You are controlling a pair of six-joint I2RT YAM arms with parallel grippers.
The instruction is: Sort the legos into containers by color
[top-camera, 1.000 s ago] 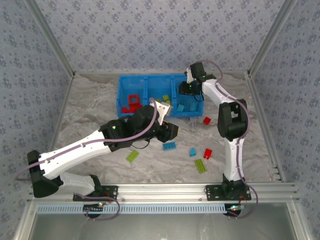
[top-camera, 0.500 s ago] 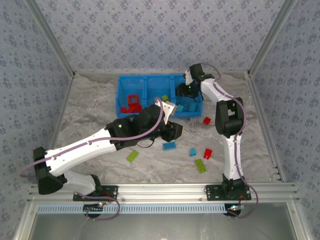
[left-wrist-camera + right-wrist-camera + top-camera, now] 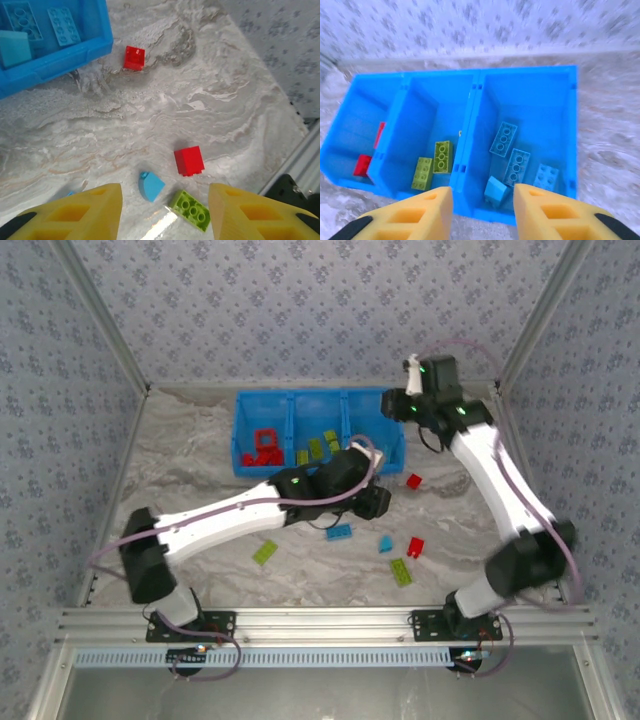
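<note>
The blue bin (image 3: 318,430) holds red legos (image 3: 364,164) in its left compartment, green legos (image 3: 442,156) in the middle one and light blue legos (image 3: 503,139) in the right one. Loose legos lie in front of it: a red one (image 3: 413,480), another red (image 3: 189,160), a small blue one (image 3: 151,186), a green one (image 3: 190,210), a blue plate (image 3: 339,532) and a green plate (image 3: 265,552). My left gripper (image 3: 165,195) hangs open and empty above the table between the bin and the small blue one. My right gripper (image 3: 482,192) is open and empty, high over the bin's right compartment.
Patterned walls close in the marbled table (image 3: 180,470) at the back and sides. A metal rail (image 3: 330,622) runs along the front edge. My left arm (image 3: 250,508) stretches across the table in front of the bin.
The right gripper rose out of the bin's right compartment and swung back to the right. The left arm stretched rightwards from the bin's middle towards the loose legos.
</note>
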